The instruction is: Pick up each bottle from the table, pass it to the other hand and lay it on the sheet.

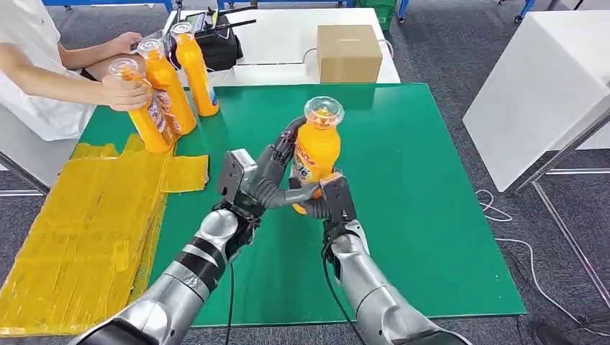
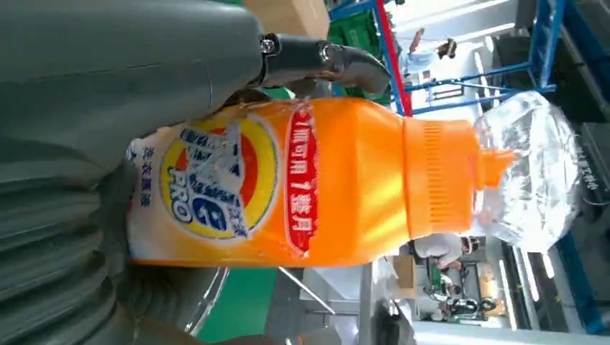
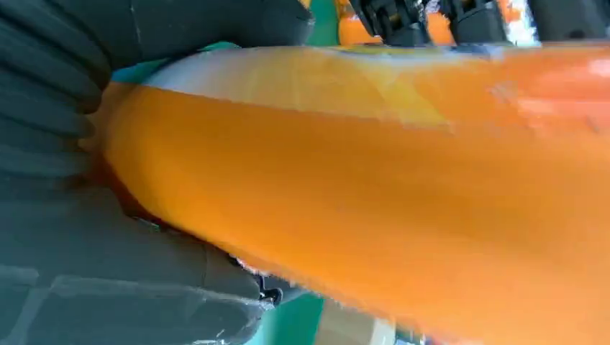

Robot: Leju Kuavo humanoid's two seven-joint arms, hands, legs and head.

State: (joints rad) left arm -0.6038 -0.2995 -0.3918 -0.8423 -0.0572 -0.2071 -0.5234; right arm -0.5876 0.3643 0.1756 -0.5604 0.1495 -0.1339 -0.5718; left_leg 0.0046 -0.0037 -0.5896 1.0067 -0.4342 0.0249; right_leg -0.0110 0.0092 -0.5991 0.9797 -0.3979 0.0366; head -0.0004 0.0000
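Both hands meet over the middle of the green table (image 1: 403,237), with one orange bottle (image 1: 316,147) upright between them, lifted off the surface. The right hand (image 1: 332,198) grips the bottle at its base from the near side. The left hand (image 1: 270,180) comes in from the left, its open fingers (image 1: 284,147) alongside the labelled body and its thumb across the lower part. So both hands are at the bottle at once. The left wrist view shows the label, the ribbed orange neck and the clear cap (image 2: 529,169), with a dark finger (image 2: 324,61) lying over the body. The right wrist view shows orange plastic pressed close against that hand's dark fingers (image 3: 57,65).

The yellow sheet (image 1: 79,237) lies crumpled on the near left of the table. At the far left, three more bottles (image 1: 173,83) stand together just beyond the sheet; a person's hand (image 1: 126,93) holds the nearest one, which leans. A cardboard box (image 1: 349,52) sits on a white table (image 1: 288,36) beyond, with a black bag (image 1: 219,43) to its left.
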